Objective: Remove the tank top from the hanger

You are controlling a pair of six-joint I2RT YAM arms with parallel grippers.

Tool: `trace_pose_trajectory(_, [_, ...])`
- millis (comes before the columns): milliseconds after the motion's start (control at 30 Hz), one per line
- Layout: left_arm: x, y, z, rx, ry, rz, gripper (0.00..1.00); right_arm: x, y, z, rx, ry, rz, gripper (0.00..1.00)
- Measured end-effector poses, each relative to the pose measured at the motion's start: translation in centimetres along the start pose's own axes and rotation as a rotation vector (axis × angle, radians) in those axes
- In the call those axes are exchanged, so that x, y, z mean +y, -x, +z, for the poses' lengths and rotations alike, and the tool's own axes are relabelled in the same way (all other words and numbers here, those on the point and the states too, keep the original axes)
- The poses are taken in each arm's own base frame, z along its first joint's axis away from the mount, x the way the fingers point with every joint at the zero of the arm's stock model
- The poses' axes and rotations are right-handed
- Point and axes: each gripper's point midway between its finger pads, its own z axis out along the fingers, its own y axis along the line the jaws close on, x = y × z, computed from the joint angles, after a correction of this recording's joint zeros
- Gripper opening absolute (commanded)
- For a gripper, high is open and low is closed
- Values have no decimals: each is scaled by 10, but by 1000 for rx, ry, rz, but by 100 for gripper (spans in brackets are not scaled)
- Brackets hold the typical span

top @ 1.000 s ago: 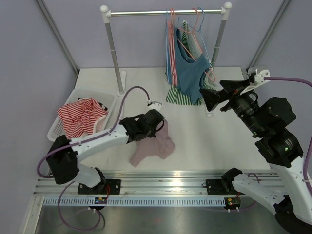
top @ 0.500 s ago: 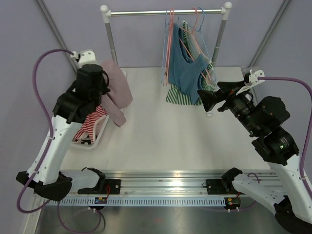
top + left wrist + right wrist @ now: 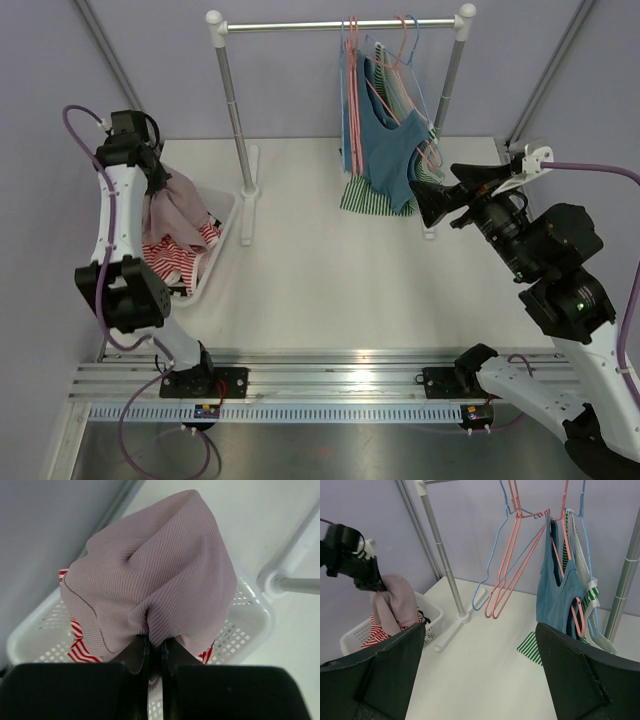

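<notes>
My left gripper [image 3: 150, 178] is shut on a mauve ribbed tank top [image 3: 178, 205] and holds it over the white basket [image 3: 226, 214] at the far left. In the left wrist view the jaws [image 3: 155, 652] pinch a fold of the top [image 3: 150, 580], which hangs down above the basket [image 3: 250, 625]. My right gripper [image 3: 432, 205] is open and empty, just right of a blue tank top [image 3: 390, 150] on a pink hanger [image 3: 577, 617]. It also shows in the right wrist view [image 3: 480, 627].
A red-and-white striped garment [image 3: 175, 262] lies in the basket. The clothes rack [image 3: 340, 25] holds several empty pink and blue hangers [image 3: 510, 555] and a green striped garment [image 3: 370, 195] behind the blue top. The rack's left post [image 3: 235, 110] stands next to the basket.
My left arm has lifted the mauve tank top off the table and swung it left, to above the basket. The right arm has barely moved.
</notes>
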Motion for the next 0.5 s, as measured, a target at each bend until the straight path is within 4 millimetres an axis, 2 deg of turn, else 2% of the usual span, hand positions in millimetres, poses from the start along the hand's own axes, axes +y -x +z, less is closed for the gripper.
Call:
trace_pose_trajectory(167, [-8, -65, 94, 267, -4, -15, 0, -2, -5, 8, 13, -12, 0, 100])
trace_pose_trajectory(333, [-16, -134, 165, 487, -39, -98, 0, -7, -15, 23, 56, -40, -2, 99])
trace_pose_trajectory(400, [-12, -140, 175, 513, -47, -156, 0, -14, -19, 34, 90, -85, -7, 100])
trace_pose_trajectory(500, [-5, -131, 175, 493, -54, -236, 0, -24, -22, 51, 128, -152, -19, 99])
